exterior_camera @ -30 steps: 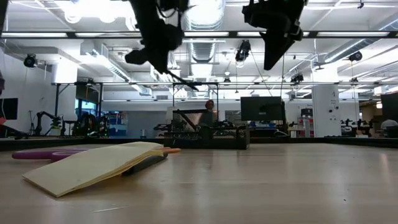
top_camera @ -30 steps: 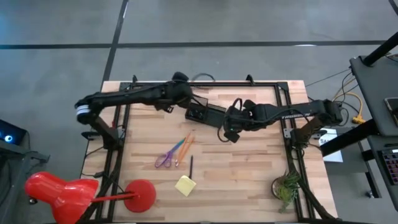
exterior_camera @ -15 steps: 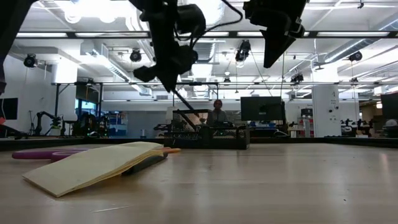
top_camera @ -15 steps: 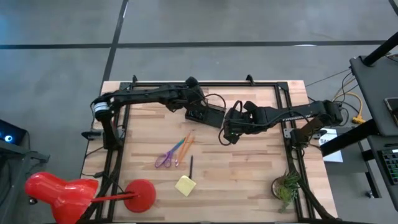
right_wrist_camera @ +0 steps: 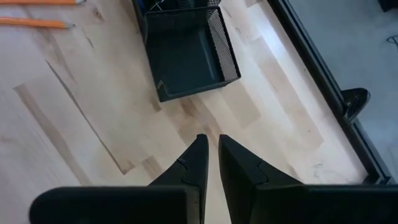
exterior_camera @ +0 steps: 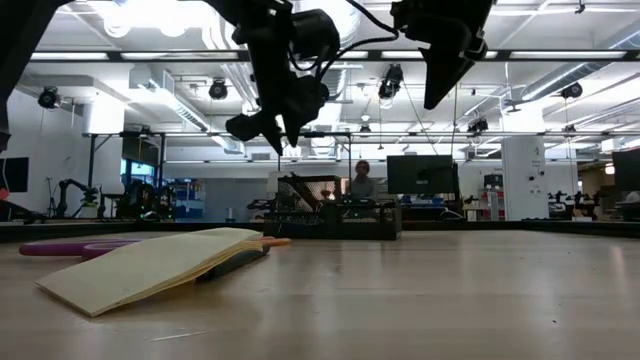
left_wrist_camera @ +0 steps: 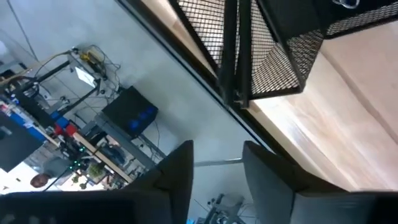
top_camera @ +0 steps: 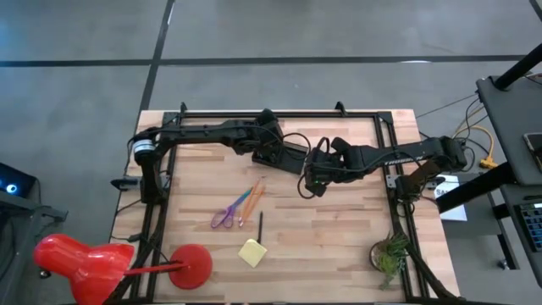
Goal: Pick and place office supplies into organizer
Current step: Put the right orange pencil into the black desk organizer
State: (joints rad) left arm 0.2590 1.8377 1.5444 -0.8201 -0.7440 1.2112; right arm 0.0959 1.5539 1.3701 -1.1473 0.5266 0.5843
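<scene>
High view shows the left gripper [top_camera: 269, 151] hanging over the organizer [top_camera: 288, 158] near the table's twelve o'clock, and the right gripper [top_camera: 310, 180] hovering beside it toward three o'clock. Left wrist view shows that arm's fingers [left_wrist_camera: 177, 171] with a moderate gap between them and nothing in it, the organizer's mesh wall [left_wrist_camera: 273, 56] right ahead. Right wrist view shows the right arm's fingers [right_wrist_camera: 194, 163] nearly touching, empty, above bare wood with the organizer's tray [right_wrist_camera: 186, 59] just beyond. Supplies lie well apart from the organizer toward six o'clock: scissors [top_camera: 225, 215] and two orange pencils [top_camera: 252, 199] together, a black pen [top_camera: 260, 227] next to them, and a yellow pad [top_camera: 252, 252] furthest out. Most of the job seems still ahead. The main risk is crowding, since both grippers sit close around the organizer; a swing by either arm could clip the other or knock the light mesh box askew. The pencils lie against the scissors, so a careless pinch may drag both or roll one away. The thin pad may slip from narrow fingers.
</scene>
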